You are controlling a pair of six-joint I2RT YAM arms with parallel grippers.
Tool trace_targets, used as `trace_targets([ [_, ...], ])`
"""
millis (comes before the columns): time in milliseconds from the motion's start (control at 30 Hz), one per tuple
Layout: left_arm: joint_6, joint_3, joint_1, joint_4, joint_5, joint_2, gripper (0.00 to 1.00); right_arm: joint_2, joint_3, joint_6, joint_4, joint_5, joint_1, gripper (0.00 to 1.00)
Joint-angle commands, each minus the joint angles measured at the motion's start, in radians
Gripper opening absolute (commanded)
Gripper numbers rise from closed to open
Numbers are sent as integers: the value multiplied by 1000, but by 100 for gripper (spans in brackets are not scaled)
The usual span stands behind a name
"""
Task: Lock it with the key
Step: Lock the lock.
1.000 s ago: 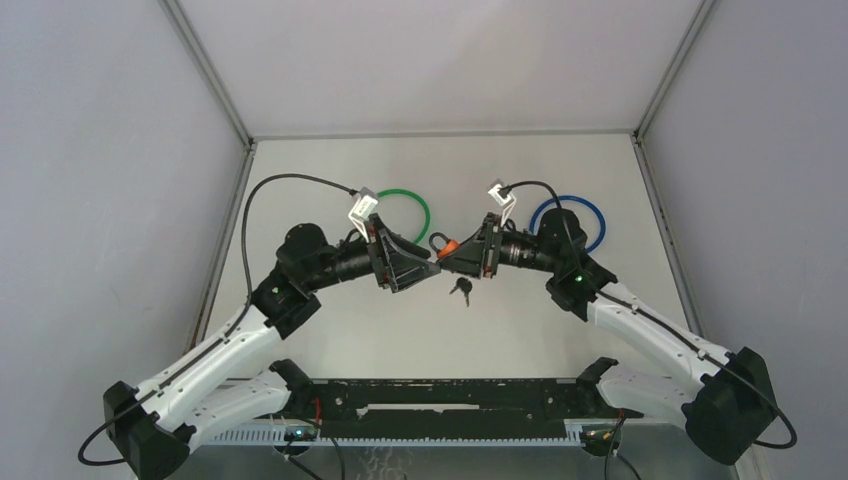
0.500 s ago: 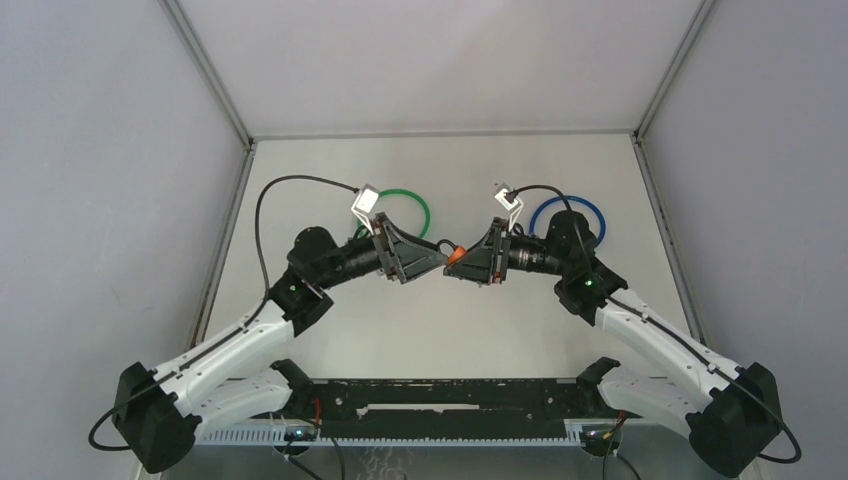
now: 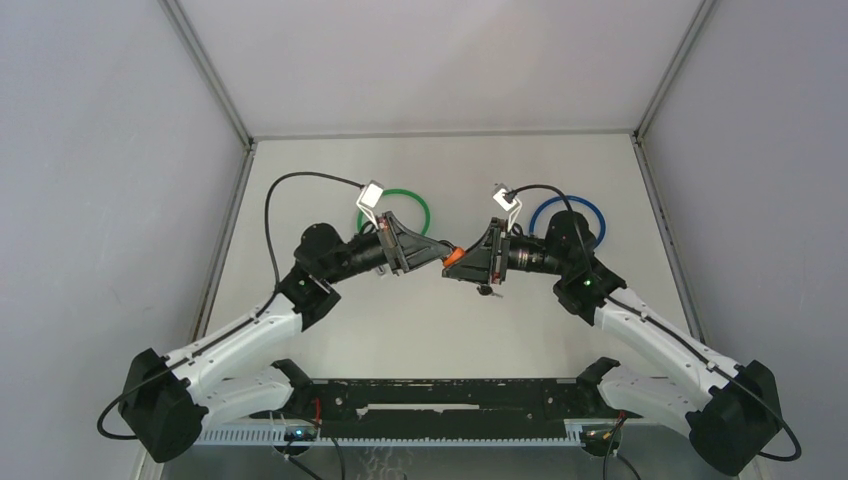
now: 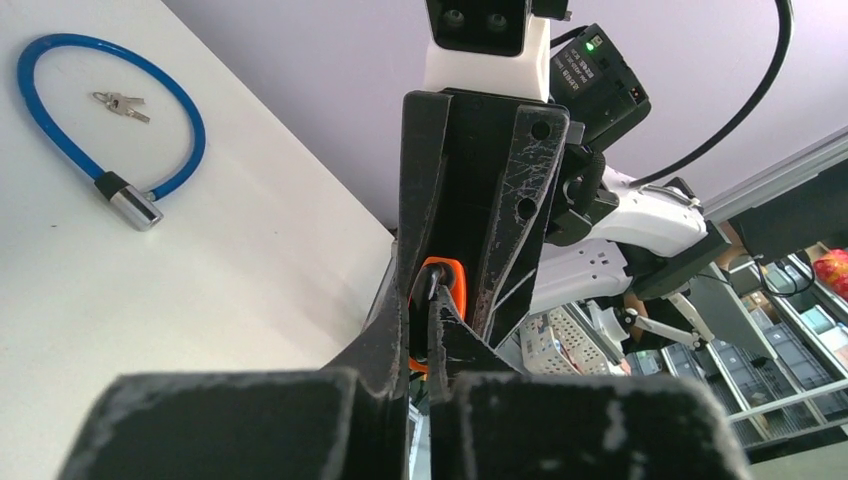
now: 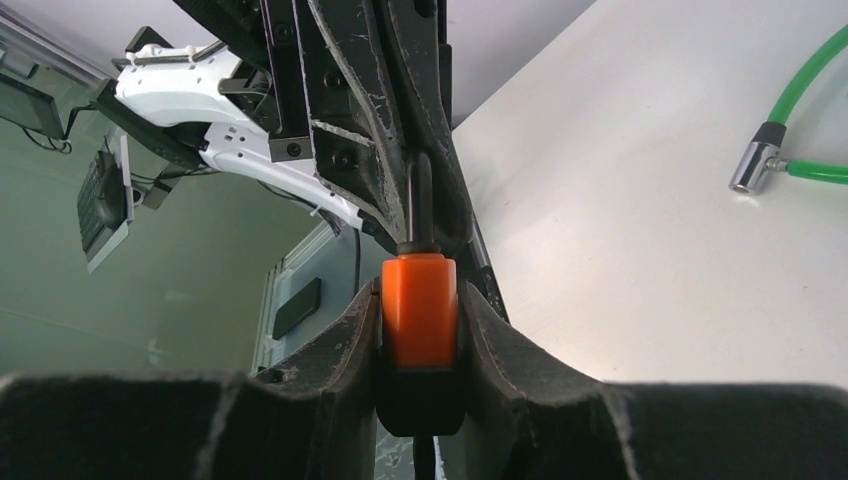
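Observation:
A small orange padlock (image 3: 452, 257) hangs above the table's middle, where both grippers meet. My right gripper (image 5: 420, 300) is shut on its orange body (image 5: 420, 305), one finger on each side. My left gripper (image 4: 425, 300) is shut on the lock's black shackle (image 5: 422, 195), which rises between its closed fingertips. From the left wrist the orange body (image 4: 450, 280) shows just beyond those fingertips, with the right gripper (image 4: 480, 190) behind it. A dark bunch of keys (image 3: 487, 291) hangs just under the right gripper; whether a key sits in the lock is hidden.
A green cable lock (image 3: 400, 210) lies on the table behind the left gripper, its metal end (image 5: 752, 166) in the right wrist view. A blue cable lock (image 4: 110, 100) with small keys (image 4: 120, 101) inside its loop lies behind the right arm. Grey walls enclose the table.
The left gripper was open near the lock and has shut on the shackle. The left arm has shifted a little toward the back. The keys show under the right gripper again.

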Motion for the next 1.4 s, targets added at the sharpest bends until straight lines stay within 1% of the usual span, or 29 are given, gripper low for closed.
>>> trace_targets([
  [0, 1, 16, 1, 33, -31, -41, 0, -14, 17, 16, 30, 30, -2, 0],
  [33, 14, 21, 2, -1, -58, -56, 0, -19, 17, 19, 8, 47, -9, 5],
  [100, 47, 31, 3, -78, -124, -95, 0, -41, 17, 8, -29, 55, -16, 28],
  [167, 79, 42, 7, -129, -143, -127, 0, -69, 16, -5, -69, 63, -17, 40],
  [200, 91, 51, 10, -153, -143, -138, 0, -83, 16, -11, -80, 60, -19, 43],
  [300, 111, 67, 21, -188, -119, -158, 0, -107, -21, 56, 19, -43, -42, 45],
  [367, 113, 69, 28, -196, -113, -168, 0, -106, -28, 87, 39, -76, -55, 46],
  [467, 112, 72, 33, -200, -104, -172, 0, -107, -29, 80, 23, -77, -54, 48],
  [567, 104, 73, 36, -193, -94, -171, 0, -106, -34, 81, 27, -67, -55, 47],
  [867, 109, 69, 43, -193, -86, -186, 0, -55, -64, 107, 89, -128, -55, 47],
  [1033, 119, 70, 65, -197, -44, -198, 0, -44, -68, 117, 126, -162, -57, 49],
  [1133, 116, 70, 73, -194, -29, -204, 0, -42, -68, 116, 144, -179, -59, 52],
  [1233, 107, 56, 78, -159, 6, -202, 0, -32, -68, 119, 171, -192, -57, 51],
  [1367, 69, 43, 86, -97, 62, -187, 0, 12, -68, 149, 228, -217, -60, 46],
])
